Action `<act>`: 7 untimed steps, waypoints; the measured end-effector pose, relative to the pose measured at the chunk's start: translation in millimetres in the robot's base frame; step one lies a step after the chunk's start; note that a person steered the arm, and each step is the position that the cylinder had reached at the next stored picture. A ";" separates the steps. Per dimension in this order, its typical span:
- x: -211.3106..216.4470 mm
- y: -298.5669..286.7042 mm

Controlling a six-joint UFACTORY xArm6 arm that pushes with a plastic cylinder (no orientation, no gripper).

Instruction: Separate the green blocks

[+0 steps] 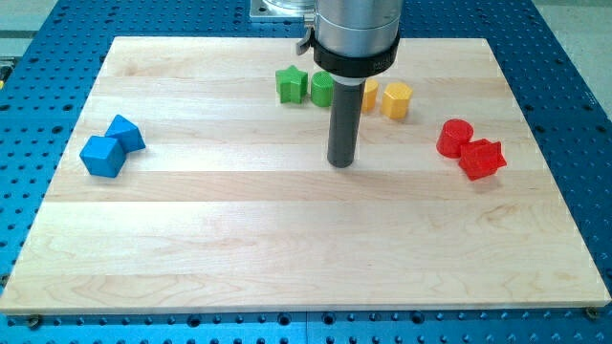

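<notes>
A: Where does the rod stand?

B: The rod comes down from the view's top centre. The tip (341,163) sits on the wooden board (287,239) around mid-width, somewhat above the board's middle. The arm carries no gripper, only that rod, so there is nothing to be apart or together.

A: And the green blocks?

B: Two of them, near the board's top edge. The green star-shaped block (291,84) lies to the view's left; the green rounded block (322,89) is just beside it on the right, the two touching or nearly so. The rod partly covers the rounded one's right side. The tip is below and to the right of both, near but apart from them.

A: Other blocks?

B: A yellow block (369,96), mostly hidden behind the rod, shape not readable, and a yellow hexagonal block (397,99) just right of it. At the view's right, a red cylinder (455,138) and a red block (481,159) of uncertain shape, touching. At the view's left, a blue triangular block (125,133) above, a blue cube below-left, touching
</notes>
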State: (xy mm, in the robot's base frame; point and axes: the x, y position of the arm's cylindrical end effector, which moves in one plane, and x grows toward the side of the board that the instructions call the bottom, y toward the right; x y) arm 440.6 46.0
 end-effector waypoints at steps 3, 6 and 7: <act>-3.5 -4.7; -34.5 -9.0; -75.2 -11.6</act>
State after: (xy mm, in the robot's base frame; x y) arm 365.4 34.5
